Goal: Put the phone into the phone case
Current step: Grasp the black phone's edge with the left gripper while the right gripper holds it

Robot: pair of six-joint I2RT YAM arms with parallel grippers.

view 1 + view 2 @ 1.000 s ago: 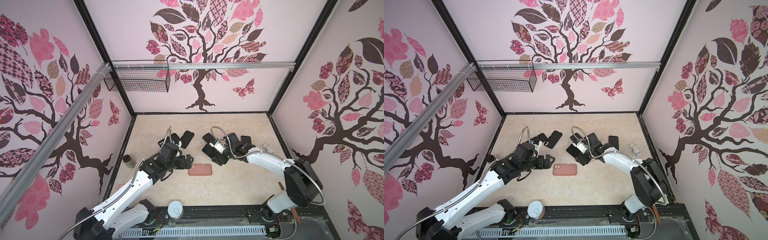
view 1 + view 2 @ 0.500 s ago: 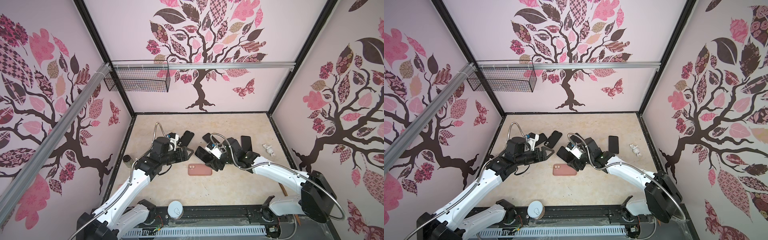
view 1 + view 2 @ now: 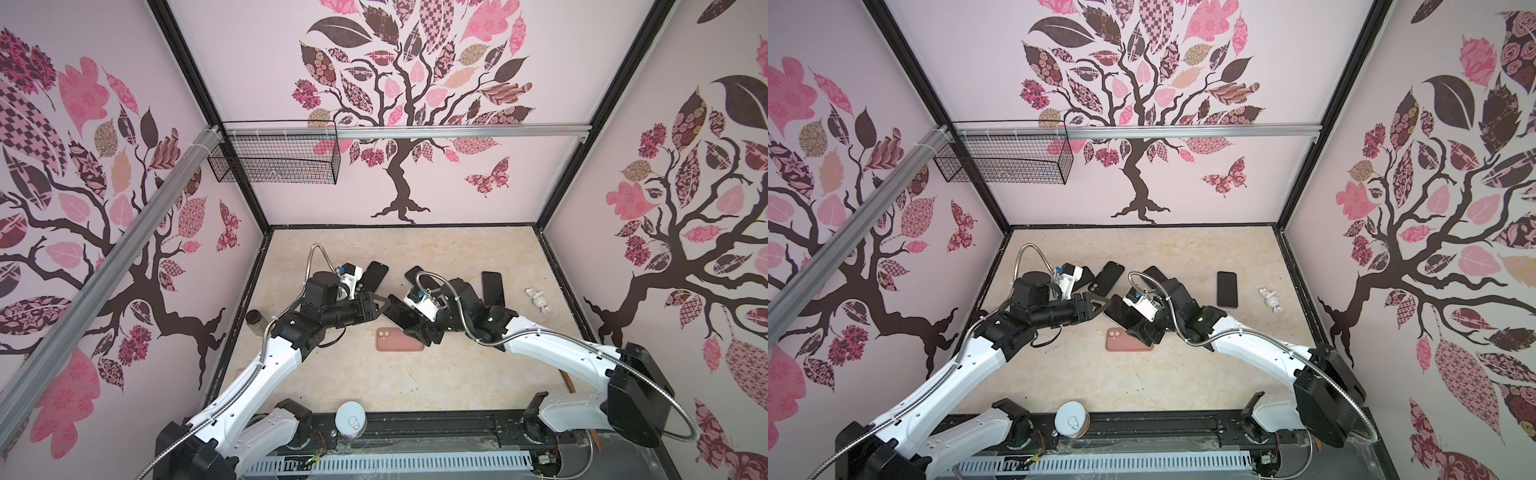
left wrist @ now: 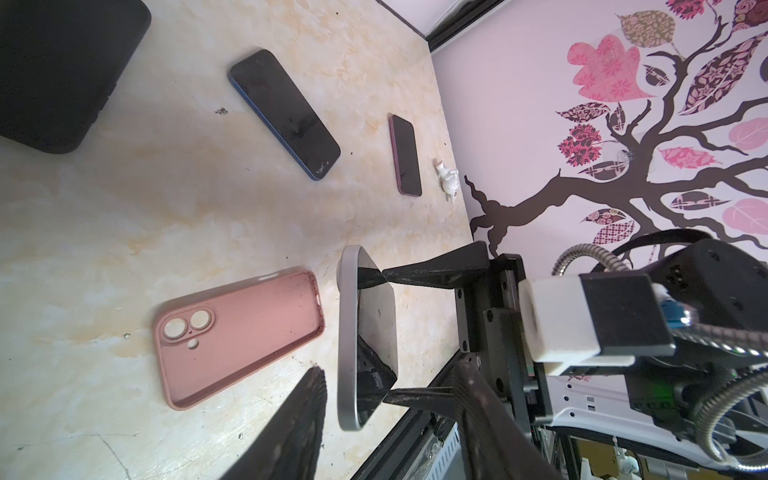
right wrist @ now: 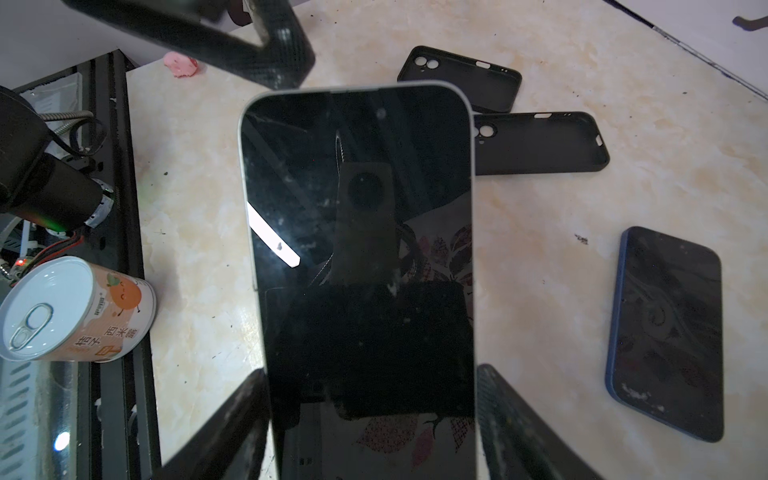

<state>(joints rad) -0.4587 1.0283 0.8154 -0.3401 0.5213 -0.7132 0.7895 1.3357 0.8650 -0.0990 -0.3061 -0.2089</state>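
The phone (image 5: 357, 187), dark screen with a silver rim, hangs tilted above the table in my right gripper (image 5: 370, 378), which is shut on its long edges. Both top views show it just behind the pink phone case (image 3: 399, 338) (image 3: 1128, 338), which lies empty, open side up. My left gripper (image 3: 384, 307) (image 3: 1100, 307) reaches in from the left. Its jaws straddle the phone's free end (image 4: 365, 332) with a gap on each side, so it is open. One of its fingers (image 5: 266, 45) shows beyond the phone's top in the right wrist view.
Two black cases (image 5: 461, 79) (image 5: 540, 143) and a blue phone (image 5: 665, 332) lie behind the grippers. Another phone (image 3: 492, 289) and a white figurine (image 3: 539, 300) sit to the right. A can (image 3: 351, 419) stands at the front rail, a small jar (image 3: 254, 320) by the left wall.
My left arm has moved back a little and its jaws have narrowed around the phone's end. My right gripper has carried the phone forward and left, close to the pink case.
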